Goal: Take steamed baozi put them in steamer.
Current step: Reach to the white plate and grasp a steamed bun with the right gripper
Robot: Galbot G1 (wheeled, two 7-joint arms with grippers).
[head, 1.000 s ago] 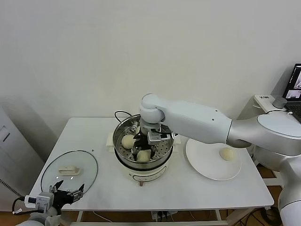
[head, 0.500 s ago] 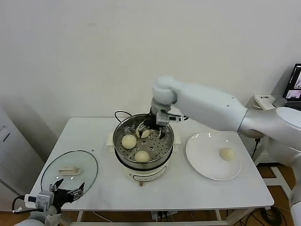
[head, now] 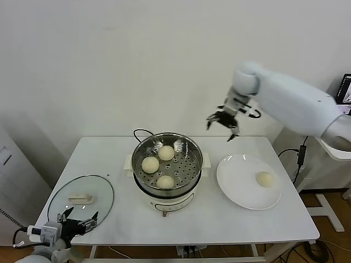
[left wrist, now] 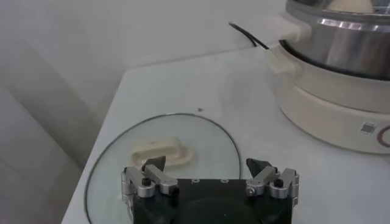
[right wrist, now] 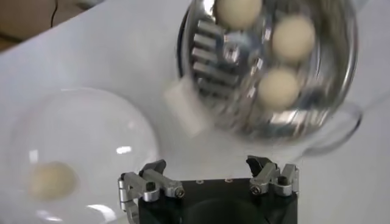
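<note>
Hovering empty with jaws wide, right gripper (head: pixel 223 123) is above the table between steamer (head: pixel 166 185) and plate (head: pixel 236 186). Three buns (head: pixel 166 153) sit in steamer, one bun (head: pixel 265 179) on plate. Left gripper (head: pixel 79 224) parked, spread wide, near lid (head: pixel 101 189).

Robot test lab: bare white wall (head: pixel 109 66), white table (head: pixel 219 219), laptop (head: pixel 344 94) alongside.

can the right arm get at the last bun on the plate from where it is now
Probably yes. The right pincer hangs open and empty in the air behind the plate, and the lone bun sits uncovered with nothing beside it. The steamer stands off to one side, out of the path.
</note>
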